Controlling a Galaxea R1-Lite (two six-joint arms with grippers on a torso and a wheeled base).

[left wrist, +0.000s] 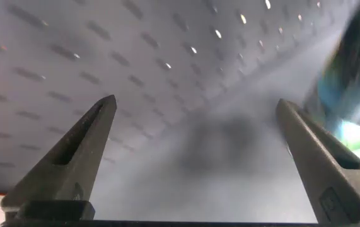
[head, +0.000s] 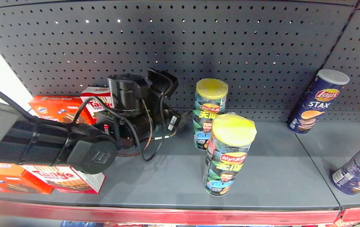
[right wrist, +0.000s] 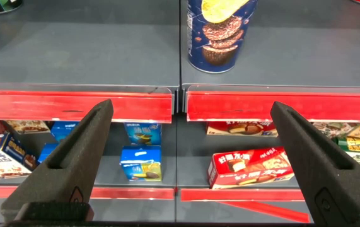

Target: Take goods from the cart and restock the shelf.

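- My left tool (left wrist: 195, 101) sits over the shelf (head: 277, 176) close to the pegboard back (head: 230, 41). Its fingers are spread apart with nothing between them.
- Two yellow-lidded cans stand upright just beside it, the rear can (head: 210, 113) near the pegboard and the front can (head: 229, 154) nearer the shelf lip. The rear one lies outside the fingers, not between them.
- My right tool (right wrist: 191, 104) hangs in front of the shelf's red edge strip (right wrist: 72, 104), also spread wide and empty.
- A blue can (head: 318, 101) stands near the pegboard at the right, and another blue can (head: 359, 167) stands at the edge. Snack boxes (head: 58, 108) sit at the left.
- I judge the job partly done. Some goods are shelved, bare shelf shows around the cans, and both tools need a fresh item from the cart.
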